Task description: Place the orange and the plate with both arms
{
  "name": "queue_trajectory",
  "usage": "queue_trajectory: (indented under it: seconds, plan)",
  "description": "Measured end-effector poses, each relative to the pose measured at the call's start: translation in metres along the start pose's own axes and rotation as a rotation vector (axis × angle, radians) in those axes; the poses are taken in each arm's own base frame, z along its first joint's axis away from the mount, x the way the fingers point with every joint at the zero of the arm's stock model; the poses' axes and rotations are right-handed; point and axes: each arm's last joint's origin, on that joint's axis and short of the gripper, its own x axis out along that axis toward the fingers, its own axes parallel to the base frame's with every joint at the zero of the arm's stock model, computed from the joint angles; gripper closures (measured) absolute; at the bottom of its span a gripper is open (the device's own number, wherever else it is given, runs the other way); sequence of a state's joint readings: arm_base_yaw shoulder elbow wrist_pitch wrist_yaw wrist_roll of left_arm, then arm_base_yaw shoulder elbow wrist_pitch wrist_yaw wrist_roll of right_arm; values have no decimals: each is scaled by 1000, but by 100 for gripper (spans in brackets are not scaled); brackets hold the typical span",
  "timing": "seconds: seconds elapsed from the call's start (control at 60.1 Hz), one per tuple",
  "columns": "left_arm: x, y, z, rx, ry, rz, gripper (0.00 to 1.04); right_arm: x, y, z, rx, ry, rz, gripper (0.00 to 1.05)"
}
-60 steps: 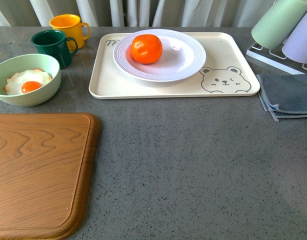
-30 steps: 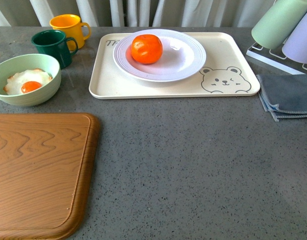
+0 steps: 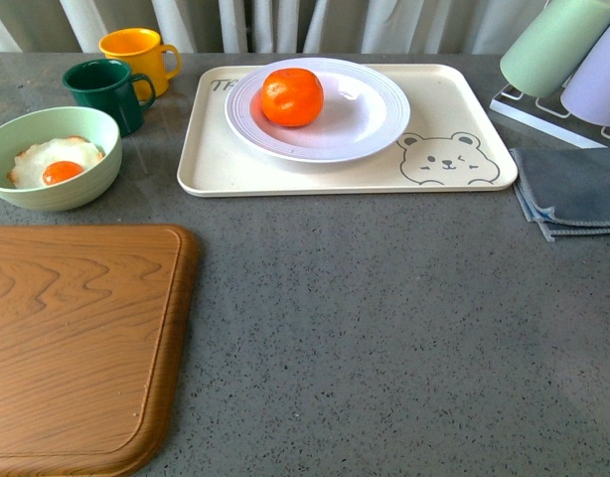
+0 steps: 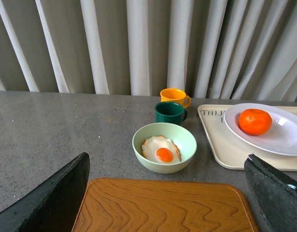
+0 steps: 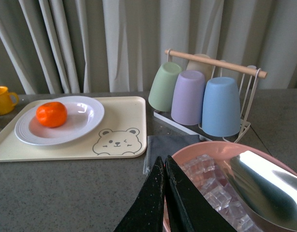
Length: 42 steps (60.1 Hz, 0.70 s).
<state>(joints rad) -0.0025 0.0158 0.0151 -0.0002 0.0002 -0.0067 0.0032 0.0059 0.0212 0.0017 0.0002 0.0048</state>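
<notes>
Orange (image 3: 291,96) sits in white plate (image 3: 317,107), left of centre; plate rests on bear-print tray (image 3: 449,109) at far side of grey surface (image 3: 384,328). Left gripper (image 4: 168,193) spread wide, nothing between fingers. Right gripper (image 5: 164,203) clenched, fingers pressed together, grasping nothing.

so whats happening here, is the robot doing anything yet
Nothing is being handled right now. The orange sits in the white plate, which rests on the bear-print tray at the back of the counter. Neither arm shows in the front view. The left pincer is open above the wooden cutting board, holding nothing. The right pincer is shut and empty, near a pink bowl of ice.
</notes>
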Motion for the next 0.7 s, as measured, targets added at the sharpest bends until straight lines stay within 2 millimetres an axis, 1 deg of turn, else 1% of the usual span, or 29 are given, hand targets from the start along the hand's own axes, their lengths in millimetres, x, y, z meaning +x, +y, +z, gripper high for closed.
queue_trajectory:
  seconds: [0.017, 0.05, 0.117, 0.133, 0.15, 0.216, 0.233, 0.3, 0.4, 0.483, 0.533, 0.55, 0.599, 0.699]
  plan:
    - [0, 0, 0, 0, 0, 0, 9, 0, 0, 0, 0, 0, 0, 101]
    - [0, 0, 0, 0, 0, 0, 9, 0, 0, 0, 0, 0, 0, 94]
    - [0, 0, 0, 0, 0, 0, 9, 0, 0, 0, 0, 0, 0, 83]
    - [0, 0, 0, 0, 0, 0, 9, 0, 0, 0, 0, 0, 0, 79]
    - [0, 0, 0, 0, 0, 0, 9, 0, 0, 0, 0, 0, 0, 78]
    - [0, 0, 0, 0, 0, 0, 9, 0, 0, 0, 0, 0, 0, 66]
    - [0, 0, 0, 0, 0, 0, 9, 0, 0, 0, 0, 0, 0, 64]
    - [0, 0, 0, 0, 0, 0, 9, 0, 0, 0, 0, 0, 0, 50]
    - [0, 0, 0, 0, 0, 0, 9, 0, 0, 0, 0, 0, 0, 34]
    - [0, 0, 0, 0, 0, 0, 9, 0, 0, 0, 0, 0, 0, 17]
    - [0, 0, 0, 0, 0, 0, 9, 0, 0, 0, 0, 0, 0, 9]
    - [0, 0, 0, 0, 0, 0, 9, 0, 0, 0, 0, 0, 0, 8]
    - [0, 0, 0, 0, 0, 0, 9, 0, 0, 0, 0, 0, 0, 9]
    - [0, 0, 0, 0, 0, 0, 9, 0, 0, 0, 0, 0, 0, 9]
